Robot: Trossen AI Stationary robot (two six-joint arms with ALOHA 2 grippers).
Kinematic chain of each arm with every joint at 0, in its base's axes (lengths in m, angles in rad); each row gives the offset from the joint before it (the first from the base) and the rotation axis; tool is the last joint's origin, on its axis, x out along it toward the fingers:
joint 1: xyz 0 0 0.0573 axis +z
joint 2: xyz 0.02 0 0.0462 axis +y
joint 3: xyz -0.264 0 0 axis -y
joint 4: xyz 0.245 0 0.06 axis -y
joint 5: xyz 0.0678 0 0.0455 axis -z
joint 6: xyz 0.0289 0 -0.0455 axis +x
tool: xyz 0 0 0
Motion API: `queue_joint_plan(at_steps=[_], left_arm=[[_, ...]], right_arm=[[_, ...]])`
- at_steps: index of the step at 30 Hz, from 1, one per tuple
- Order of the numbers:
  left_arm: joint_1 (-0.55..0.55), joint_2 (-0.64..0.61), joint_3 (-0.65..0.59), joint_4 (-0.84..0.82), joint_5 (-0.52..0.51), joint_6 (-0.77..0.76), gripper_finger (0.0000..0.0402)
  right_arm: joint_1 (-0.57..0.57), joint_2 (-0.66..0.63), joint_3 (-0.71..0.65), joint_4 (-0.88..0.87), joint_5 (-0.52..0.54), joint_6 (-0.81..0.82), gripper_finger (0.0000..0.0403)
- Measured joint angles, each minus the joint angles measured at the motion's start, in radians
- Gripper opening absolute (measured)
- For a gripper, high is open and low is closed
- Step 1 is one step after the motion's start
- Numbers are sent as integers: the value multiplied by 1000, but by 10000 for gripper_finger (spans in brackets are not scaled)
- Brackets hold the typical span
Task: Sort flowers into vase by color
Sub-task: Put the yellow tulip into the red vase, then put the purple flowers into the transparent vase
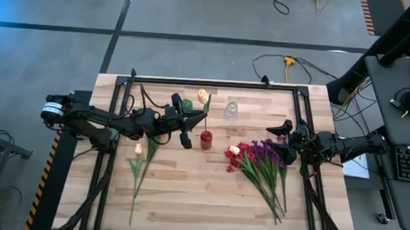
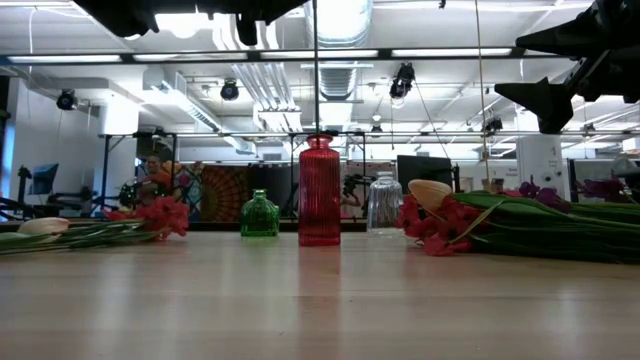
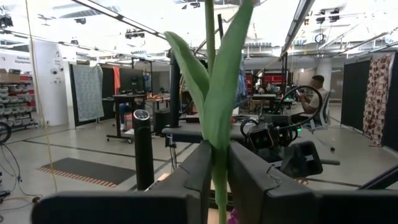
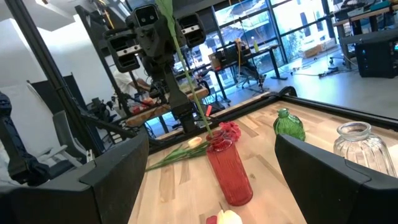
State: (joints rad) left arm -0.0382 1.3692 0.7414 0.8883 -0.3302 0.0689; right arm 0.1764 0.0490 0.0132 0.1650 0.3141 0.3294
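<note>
Left hand [image 1: 187, 128] sits over the middle of the surface [image 1: 185, 199], just beside the red vase [image 1: 205, 139]. Its fingers [image 3: 193, 171] pinch the green stem of a cream-yellow flower [image 1: 203, 96]; the stem runs down into the red vase's mouth, with the blossom lying toward the far edge in the high view.

Right hand [image 1: 284, 130] hovers near the right edge above the bunch of red and purple flowers [image 1: 262, 165], its fingers spread wide and holding nothing.

Green vase [image 1: 187, 105] and clear vase [image 1: 231, 110] stand nearer the far edge.

Two more sprigs [image 1: 141, 164] lie toward the left edge, blossoms pointing to the far edge.
</note>
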Motion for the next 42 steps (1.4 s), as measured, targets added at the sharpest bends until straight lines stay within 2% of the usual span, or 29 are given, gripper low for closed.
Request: queue_joint_plan(at_steps=[14, 25, 31, 36, 40, 42], left_arm=[[0, 0, 0, -18, 0, 0, 110], [0, -28, 1, -113, 0, 8, 193], [-7, -179, 1, -385, 0, 23, 214], [-51, -297, 1, -610, -1, -65, 213], [-108, -339, 1, -734, -4, -140, 212], [-138, -346, 1, -775, -38, -188, 212]], right_arm=[[0, 0, 0, 0, 0, 0, 341], [0, 0, 0, -2, 0, 2, 341], [0, 1, 0, -3, -19, 59, 341], [0, 9, 0, -4, -55, 121, 341], [0, 46, 0, -3, -46, 151, 341], [0, 72, 4, -13, -30, 171, 341]])
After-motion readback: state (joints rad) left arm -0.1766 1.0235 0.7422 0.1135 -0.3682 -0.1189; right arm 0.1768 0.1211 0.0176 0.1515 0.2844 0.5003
